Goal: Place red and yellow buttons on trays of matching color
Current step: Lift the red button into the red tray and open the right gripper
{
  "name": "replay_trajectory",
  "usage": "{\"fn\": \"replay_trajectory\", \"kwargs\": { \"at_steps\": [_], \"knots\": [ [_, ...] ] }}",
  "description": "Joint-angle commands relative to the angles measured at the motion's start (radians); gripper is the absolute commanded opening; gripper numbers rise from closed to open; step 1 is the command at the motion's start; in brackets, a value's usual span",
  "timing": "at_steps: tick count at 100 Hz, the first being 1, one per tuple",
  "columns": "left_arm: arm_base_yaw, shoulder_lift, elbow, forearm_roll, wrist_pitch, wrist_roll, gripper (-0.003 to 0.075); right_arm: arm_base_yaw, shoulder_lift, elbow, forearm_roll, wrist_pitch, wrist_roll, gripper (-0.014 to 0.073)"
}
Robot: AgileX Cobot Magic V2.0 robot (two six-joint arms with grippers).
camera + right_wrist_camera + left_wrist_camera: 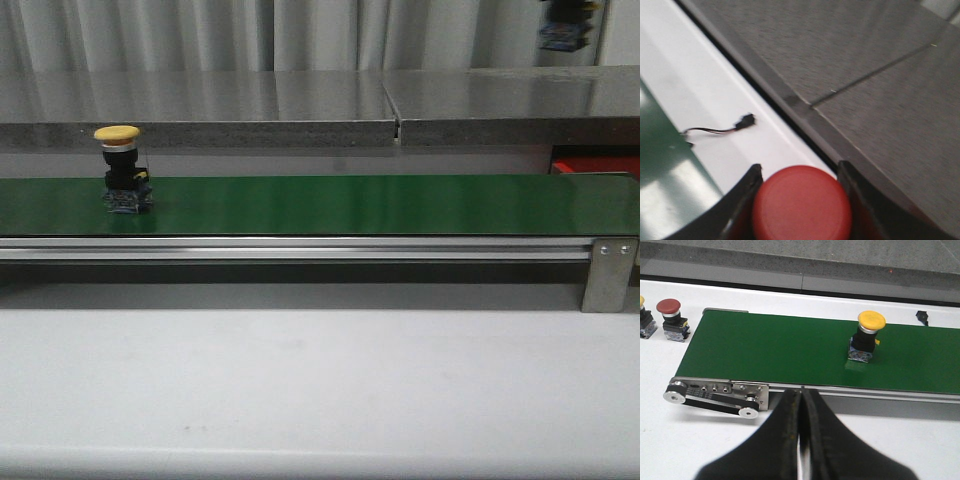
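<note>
Front view: a yellow button (118, 133) with a dark base stands upright on the green belt (340, 204), over toward the left end. Behind the belt's right end there's a sliver of a red tray (596, 165), mostly hidden. Neither arm shows up in this shot. A grey counter (300, 100) runs along the back, and the white table (320, 380) fills the foreground.

Left wrist view: the left gripper (800, 430) has its two dark fingers pressed right together with nothing between them, sitting over the white table just short of the belt's rail. Same yellow button stands on the belt, well apart from the fingers. Off the belt's end, on the table, there's a red button (671, 318), and beside it another one cut off by the frame edge, only a bit of yellow showing (644, 320).

Right wrist view: pretty blurry, but the right gripper (801, 200) has a red-capped button (801, 204) sitting snug between its fingers, looks clamped on it. Below are the white table, a corner of the belt, and a small black connector (745, 120) with thin wires lying on the table.
</note>
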Motion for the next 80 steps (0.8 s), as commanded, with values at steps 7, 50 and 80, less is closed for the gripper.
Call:
{"fn": "replay_trajectory", "kwargs": {
  "at_steps": [7,50,80],
  "knots": [
    [-0.006,-0.002,-0.027,-0.028,-0.06,0.001,-0.002,-0.121,-0.044,-0.029,0.06,-0.096,0.031,0.0224],
    [-0.006,-0.002,-0.027,-0.028,-0.06,0.001,-0.002,-0.209,0.098,-0.03,0.238,-0.221,-0.003,0.0224],
    [-0.006,-0.002,-0.027,-0.028,-0.06,0.001,-0.002,-0.204,0.252,-0.124,0.385,-0.196,-0.034,0.0224]
  ]
}}
